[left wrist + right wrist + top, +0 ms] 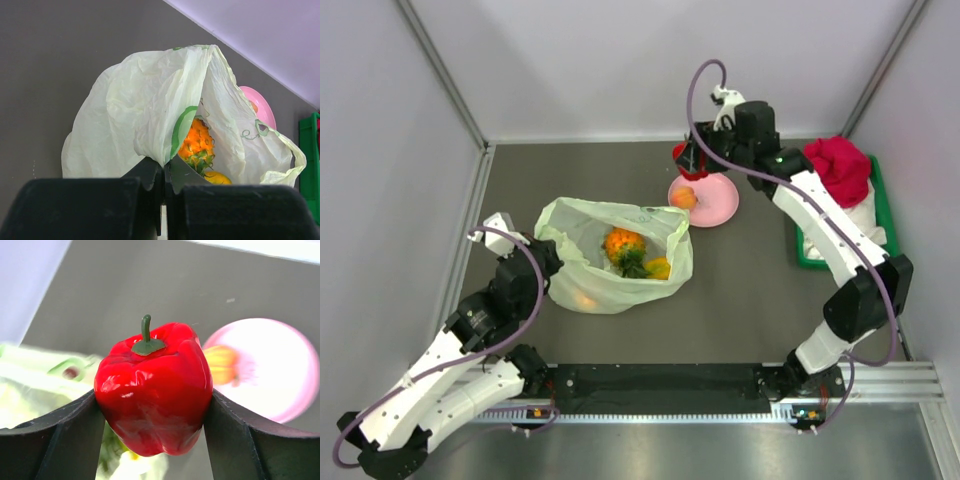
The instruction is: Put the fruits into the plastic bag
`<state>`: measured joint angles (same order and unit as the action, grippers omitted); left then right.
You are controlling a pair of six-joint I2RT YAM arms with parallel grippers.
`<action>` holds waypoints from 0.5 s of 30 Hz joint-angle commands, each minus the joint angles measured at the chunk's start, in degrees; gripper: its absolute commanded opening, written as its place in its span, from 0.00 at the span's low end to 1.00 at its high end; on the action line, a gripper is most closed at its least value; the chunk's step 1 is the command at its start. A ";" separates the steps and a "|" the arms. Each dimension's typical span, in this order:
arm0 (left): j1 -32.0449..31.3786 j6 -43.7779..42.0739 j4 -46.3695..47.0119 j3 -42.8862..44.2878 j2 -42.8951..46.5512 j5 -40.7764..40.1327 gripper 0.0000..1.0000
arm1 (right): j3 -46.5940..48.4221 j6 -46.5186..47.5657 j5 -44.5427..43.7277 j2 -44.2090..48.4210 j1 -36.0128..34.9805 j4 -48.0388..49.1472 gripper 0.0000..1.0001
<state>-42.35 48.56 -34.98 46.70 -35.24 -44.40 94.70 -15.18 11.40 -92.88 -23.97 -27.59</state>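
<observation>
The pale-green plastic bag [610, 262] lies open in the middle of the table; it also shows in the left wrist view [145, 105]. Inside it are an orange pineapple with green crown [624, 246] [197, 142] and an orange-yellow fruit [659, 267] [217, 177]. My left gripper [548, 256] [165, 167] is shut on the bag's rim at its left side. My right gripper [692, 158] [152, 415] is shut on a red pepper-like fruit [152, 390] [682, 154], held above the far side of the pink plate. One orange-yellow fruit [684, 198] [220, 365] lies on that plate.
The round pink plate [715, 203] sits behind and right of the bag. A green tray [880, 200] with a red cloth bundle [840, 168] and something white stands at the right wall. Grey walls close in the table on three sides.
</observation>
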 commanded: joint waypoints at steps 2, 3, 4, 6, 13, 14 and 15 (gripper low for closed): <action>0.25 0.75 0.18 0.68 0.18 0.28 0.00 | -2.41 0.06 1.88 4.55 -6.34 2.37 0.42; 0.25 0.75 0.35 0.59 0.18 0.46 0.00 | -2.67 -0.02 1.61 4.55 -8.18 2.20 0.42; 0.25 0.84 0.44 0.67 0.18 0.46 0.00 | -3.28 -0.03 1.52 4.81 -9.16 2.02 0.42; 0.25 0.84 0.44 0.50 0.00 0.72 0.00 | -4.25 -0.37 1.43 5.17 -11.79 2.02 0.42; 0.16 1.10 0.79 0.32 0.00 0.81 0.00 | -8.55 -2.75 3.72 6.13 -16.90 3.42 0.42; 0.25 1.36 0.71 0.32 -0.09 0.81 0.00 | -8.91 -3.10 4.15 6.39 -17.16 3.69 0.42; 0.25 1.45 0.79 0.24 0.00 0.90 0.00 | -9.26 -3.19 4.07 6.57 -17.43 3.60 0.42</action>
<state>-42.35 49.45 -34.96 46.70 -35.24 -43.90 86.28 -16.69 13.78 -89.91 -39.92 -27.35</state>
